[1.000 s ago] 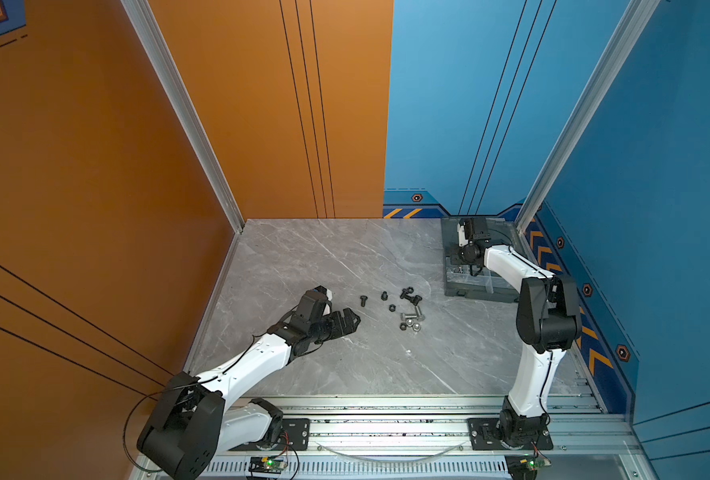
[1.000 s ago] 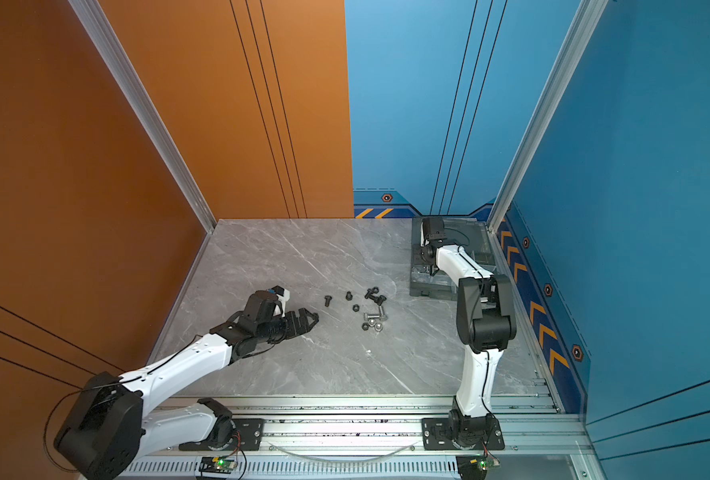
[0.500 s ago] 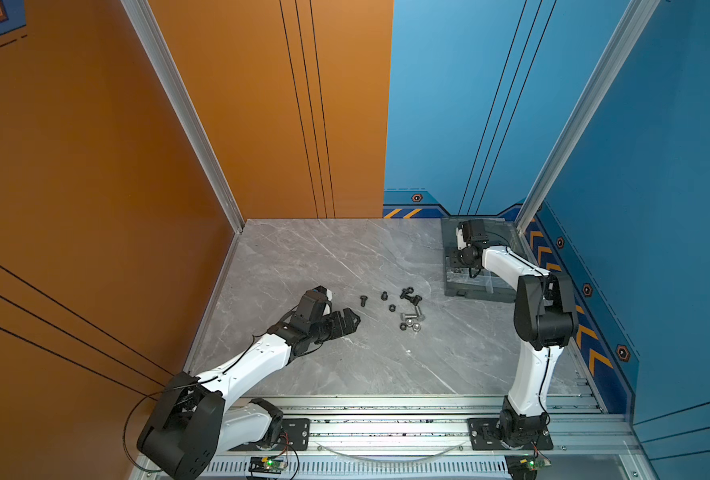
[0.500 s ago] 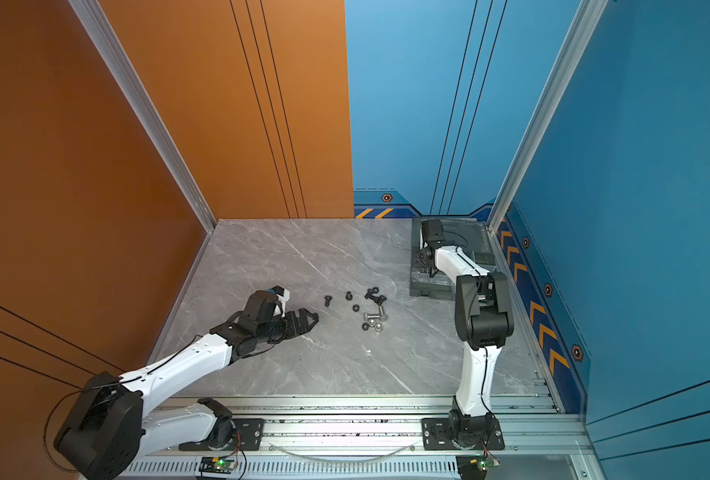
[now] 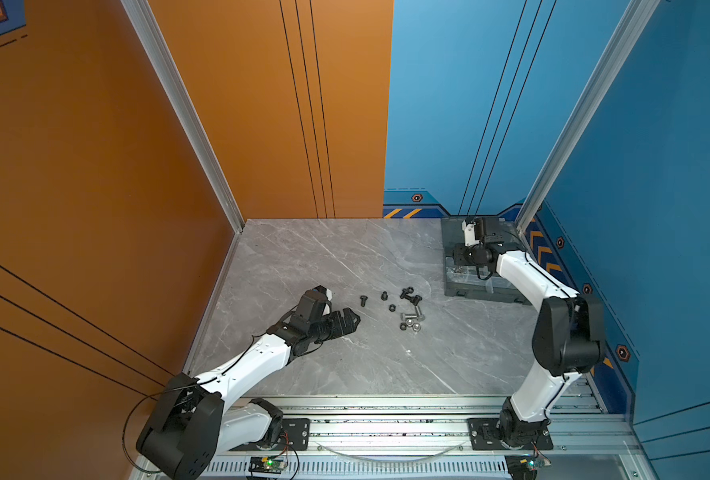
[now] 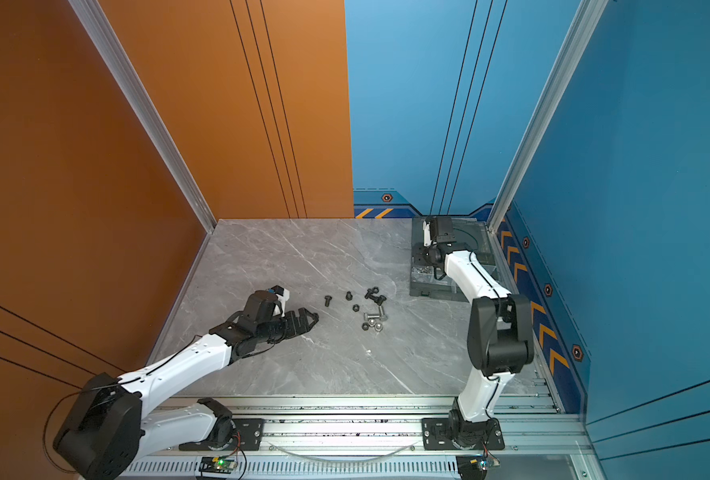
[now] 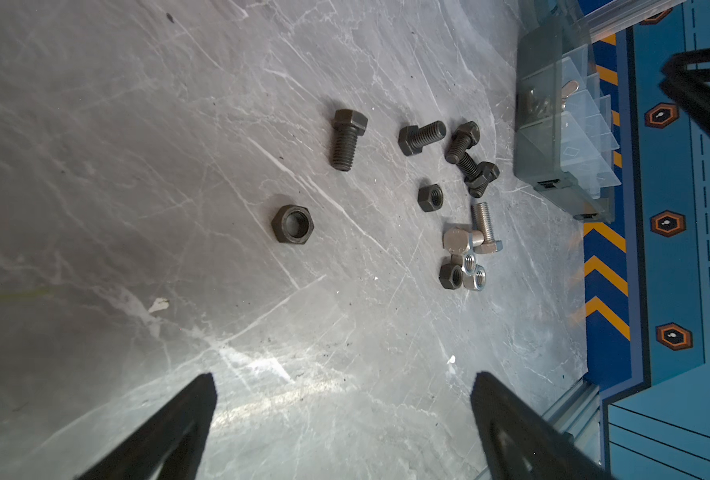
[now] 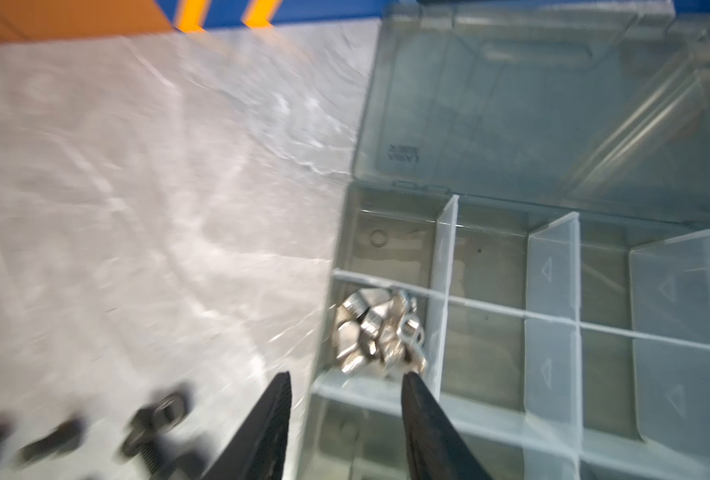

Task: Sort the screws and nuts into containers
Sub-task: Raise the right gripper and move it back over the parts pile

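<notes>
Right gripper (image 8: 347, 376) has spread partway, empty, nuts (image 8: 378, 332) just ahead in the box (image 8: 486, 266): drop looks done, next fetch screws (image 5: 410, 295) beside it.

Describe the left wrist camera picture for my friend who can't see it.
Black and silver bolts and nuts lie scattered on a grey marble table. A see-through grey box sits nearby, and two black fingers stand wide apart, holding nothing.
</notes>
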Available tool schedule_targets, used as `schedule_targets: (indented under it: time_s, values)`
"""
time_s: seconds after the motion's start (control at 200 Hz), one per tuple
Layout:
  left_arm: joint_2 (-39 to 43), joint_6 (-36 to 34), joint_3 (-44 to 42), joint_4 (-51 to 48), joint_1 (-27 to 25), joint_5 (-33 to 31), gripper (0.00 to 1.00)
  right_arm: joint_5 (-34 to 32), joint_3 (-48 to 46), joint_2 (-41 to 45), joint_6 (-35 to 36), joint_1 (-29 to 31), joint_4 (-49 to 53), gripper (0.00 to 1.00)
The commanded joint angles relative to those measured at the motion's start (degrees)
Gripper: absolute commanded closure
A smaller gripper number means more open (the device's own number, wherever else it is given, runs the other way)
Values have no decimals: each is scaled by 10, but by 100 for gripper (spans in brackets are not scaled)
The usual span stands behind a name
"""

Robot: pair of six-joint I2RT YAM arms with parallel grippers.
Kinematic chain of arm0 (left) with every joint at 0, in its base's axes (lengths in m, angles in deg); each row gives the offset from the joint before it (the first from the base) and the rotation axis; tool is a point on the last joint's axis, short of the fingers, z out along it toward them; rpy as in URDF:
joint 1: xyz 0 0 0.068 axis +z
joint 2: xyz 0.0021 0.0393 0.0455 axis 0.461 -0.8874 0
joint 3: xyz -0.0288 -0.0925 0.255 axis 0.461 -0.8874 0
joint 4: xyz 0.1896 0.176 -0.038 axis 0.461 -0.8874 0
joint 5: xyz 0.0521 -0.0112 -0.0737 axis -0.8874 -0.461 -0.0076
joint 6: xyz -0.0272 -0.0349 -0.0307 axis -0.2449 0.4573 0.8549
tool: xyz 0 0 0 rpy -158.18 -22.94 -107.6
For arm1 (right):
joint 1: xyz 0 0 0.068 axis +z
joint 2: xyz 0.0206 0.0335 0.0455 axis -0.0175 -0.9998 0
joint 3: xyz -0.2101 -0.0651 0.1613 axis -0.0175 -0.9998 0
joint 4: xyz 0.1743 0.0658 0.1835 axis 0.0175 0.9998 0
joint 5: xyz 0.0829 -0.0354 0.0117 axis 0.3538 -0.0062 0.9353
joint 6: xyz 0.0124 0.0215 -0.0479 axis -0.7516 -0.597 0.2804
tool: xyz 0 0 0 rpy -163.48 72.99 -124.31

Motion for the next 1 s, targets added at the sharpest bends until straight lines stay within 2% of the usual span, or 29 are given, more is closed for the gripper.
schedule_targets:
  time_s: [0.0, 0.235, 0.406, 0.511, 0.996]
  values:
    - [10, 2, 7, -8, -4, -9, 2, 67, -42, 62, -30, 17, 33, 52]
    - [9, 2, 16, -18, -4, -10, 2, 87, -141, 197, -81, 88, 49, 45]
    - [17, 1, 20, -33, -4, -19, 3, 68, -184, 255, -129, 135, 62, 41]
    - [21, 2, 20, -40, -4, -26, 2, 32, -200, 273, -161, 151, 82, 40]
    - [12, -5, 17, -44, -2, -37, 2, 11, -288, 272, -263, 206, 6, 39]
